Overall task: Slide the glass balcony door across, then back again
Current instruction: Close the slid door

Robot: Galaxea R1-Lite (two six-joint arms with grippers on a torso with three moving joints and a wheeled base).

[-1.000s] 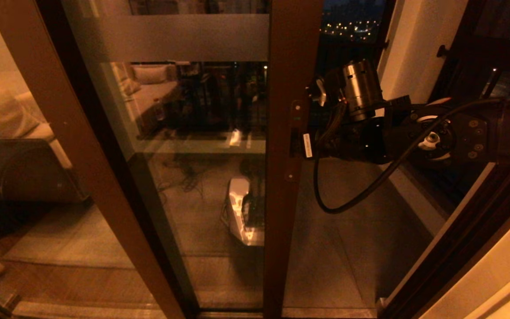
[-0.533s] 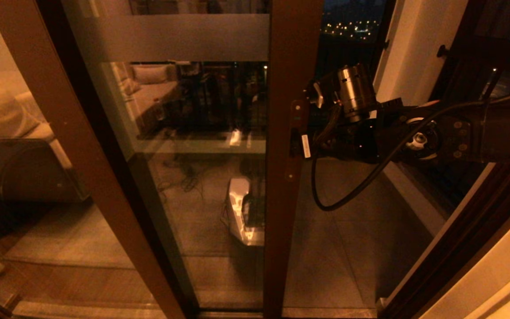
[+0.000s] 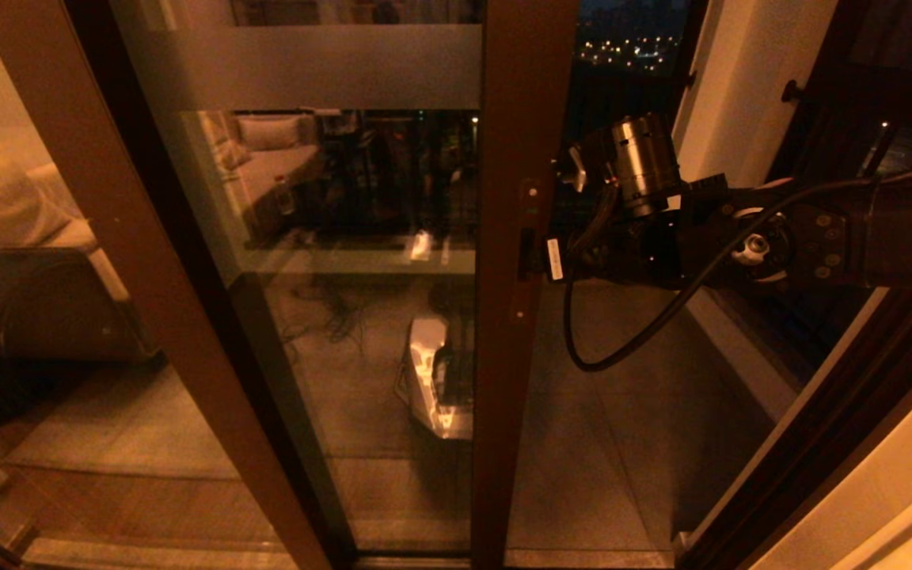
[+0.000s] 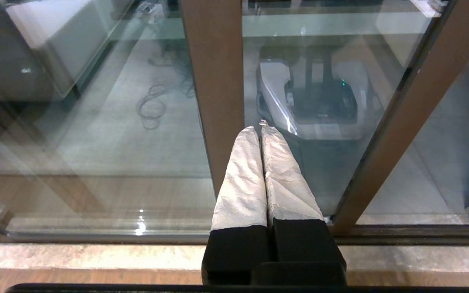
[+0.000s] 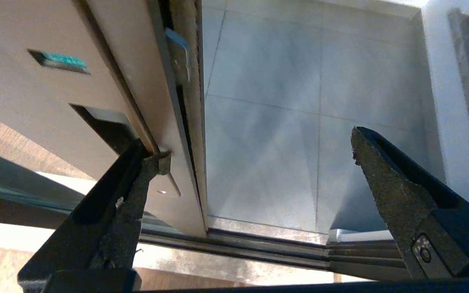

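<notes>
the head view looks forward and down at the glass balcony door (image 3: 361, 261). both wrist views face it at close range; all three share its brown stile (image 5: 55, 93) and floor track (image 4: 401, 236).

A home at night: at ten o'clock a sofa (image 3: 5, 214) is reflecting in the glass balcony door (image 3: 329, 261); city lights (image 3: 622, 49) are shining at one o'clock.

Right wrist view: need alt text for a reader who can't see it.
The right tool stands open at the edge of the glass balcony door, one fingertip at the stile corner by the recessed handle slot, the other out over the tiled balcony floor. The bottom track runs below.
</notes>
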